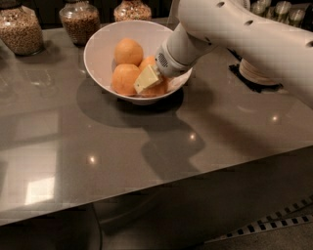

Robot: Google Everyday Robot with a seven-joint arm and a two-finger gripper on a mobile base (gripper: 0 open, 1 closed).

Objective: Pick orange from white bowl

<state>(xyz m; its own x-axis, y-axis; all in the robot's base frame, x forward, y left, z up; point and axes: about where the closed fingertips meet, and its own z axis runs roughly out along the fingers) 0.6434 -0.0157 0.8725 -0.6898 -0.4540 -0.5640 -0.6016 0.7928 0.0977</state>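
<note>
The white bowl (96, 64) stands on the grey table at the back centre. It holds three oranges: one at the back (128, 51), one at the front left (124, 79), and one at the right (157, 89), partly hidden by my gripper. My gripper (148, 79) reaches down into the bowl from the right. Its pale tip lies against the right orange, beside the front-left one. The white arm (234, 34) covers the bowl's right rim.
Glass jars of grains stand along the back edge (19, 29) (79, 22) (132, 10). A stack of small white dishes (257, 73) sits on a dark mat at the right, with small jars (279, 10) behind. The table's front edge (146, 188) runs across the lower frame.
</note>
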